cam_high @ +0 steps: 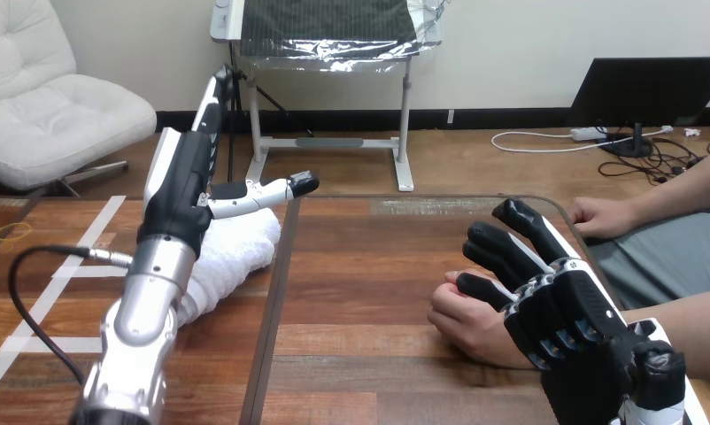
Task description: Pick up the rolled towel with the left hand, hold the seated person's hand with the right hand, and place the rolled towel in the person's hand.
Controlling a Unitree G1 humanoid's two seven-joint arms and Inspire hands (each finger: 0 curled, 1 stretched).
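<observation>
As open left hand (185, 188) hovers above rolled towel (241, 248), open right hand (568, 305) hovers near person's hand (462, 320).

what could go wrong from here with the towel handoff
1. The left hand is open over the rolled towel, not curled round it; a lift could drop or unroll it.
2. The right hand hovers near the person's nearer hand, which looks loosely fisted, so the towel may find no open palm.

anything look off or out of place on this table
Nothing much. The rolled towel lies intact by the left hand; the person's hand rests near the right hand. One stray yellow rubber band sits near the table's left edge.
</observation>
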